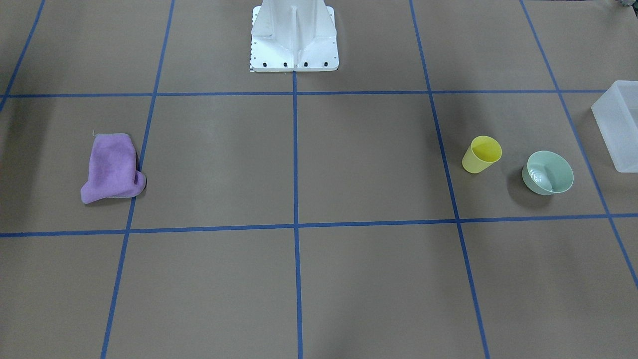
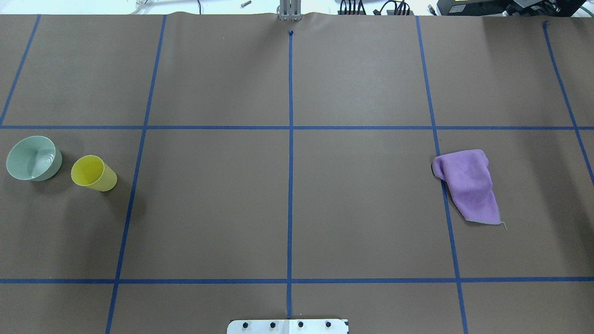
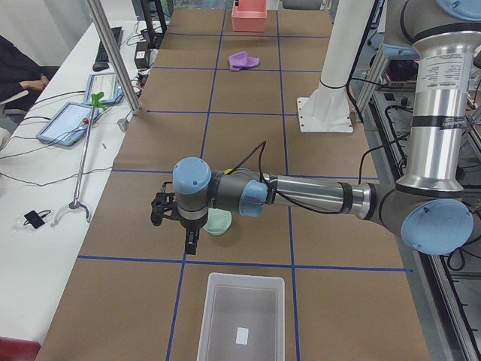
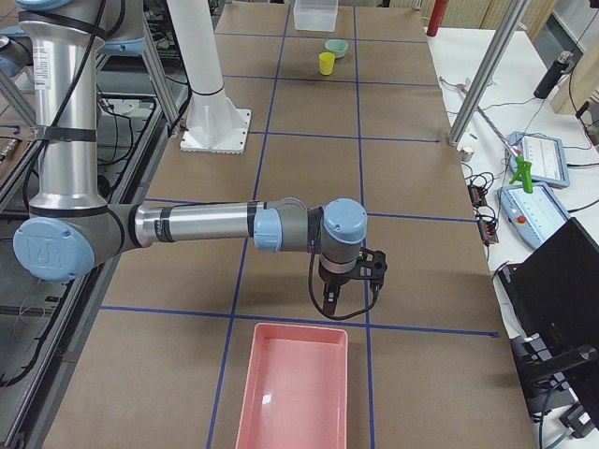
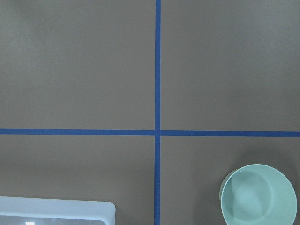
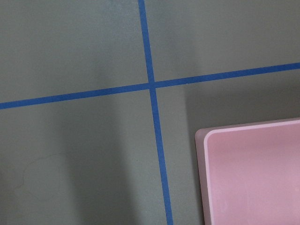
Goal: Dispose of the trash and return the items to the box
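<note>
1. Exterior front-facing view had the small yellow plastic tumbler cup [image 1: 481,154] upright at centre-right. The glossy mint-green round bowl [image 1: 548,172] sat just beside it, and the frosted translucent rectangular plastic box [image 1: 620,124] was at the right edge.
2. Both looked light, stiff and kinda slippery, so I'd pinch the rim wall.
3. Left gripper [image 3: 160,210] hovered near the bowl, and the right gripper [image 4: 374,265] was well apart from it all. Couldn't tell if either's fingers were apart or together.

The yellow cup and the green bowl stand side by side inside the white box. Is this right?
No. The yellow cup and the green bowl stand side by side on the table, outside the white box, as the front-facing view shows.
</note>
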Robot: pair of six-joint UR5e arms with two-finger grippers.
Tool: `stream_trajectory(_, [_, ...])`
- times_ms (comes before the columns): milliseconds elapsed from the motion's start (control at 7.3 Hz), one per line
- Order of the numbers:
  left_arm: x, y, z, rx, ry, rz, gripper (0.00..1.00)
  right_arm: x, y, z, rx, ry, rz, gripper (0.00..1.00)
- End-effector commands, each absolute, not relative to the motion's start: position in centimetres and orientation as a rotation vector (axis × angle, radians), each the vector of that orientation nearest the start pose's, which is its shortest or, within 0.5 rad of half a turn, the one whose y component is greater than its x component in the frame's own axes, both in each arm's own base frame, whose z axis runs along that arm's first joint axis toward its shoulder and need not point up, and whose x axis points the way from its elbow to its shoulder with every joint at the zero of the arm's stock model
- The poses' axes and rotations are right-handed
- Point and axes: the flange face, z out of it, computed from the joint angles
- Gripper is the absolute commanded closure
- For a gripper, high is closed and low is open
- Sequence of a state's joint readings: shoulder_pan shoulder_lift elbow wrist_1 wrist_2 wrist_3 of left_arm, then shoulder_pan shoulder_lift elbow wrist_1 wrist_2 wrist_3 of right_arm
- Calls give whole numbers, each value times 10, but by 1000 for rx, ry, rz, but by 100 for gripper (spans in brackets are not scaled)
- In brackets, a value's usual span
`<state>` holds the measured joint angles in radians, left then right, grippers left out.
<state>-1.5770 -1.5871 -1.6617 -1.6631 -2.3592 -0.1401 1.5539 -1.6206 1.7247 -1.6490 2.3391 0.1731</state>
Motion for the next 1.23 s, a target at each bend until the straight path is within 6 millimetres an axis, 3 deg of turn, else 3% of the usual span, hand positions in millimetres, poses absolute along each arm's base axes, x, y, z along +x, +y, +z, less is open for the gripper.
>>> stream_trajectory(0, [-66, -508, 592, 145, 797, -55, 1, 56, -472, 613, -46, -774, 137, 0])
stream_trajectory(137, [-66, -508, 583, 161, 796, -49, 1, 55, -472, 613, -47, -780, 138, 0])
stream_trajectory(822, [-64, -508, 590, 144, 791, -60, 1, 54, -472, 610, -48, -793, 143, 0])
stream_trajectory(1096, [-65, -510, 585, 157, 793, -58, 1, 53, -490, 593, -9, -779, 117, 0])
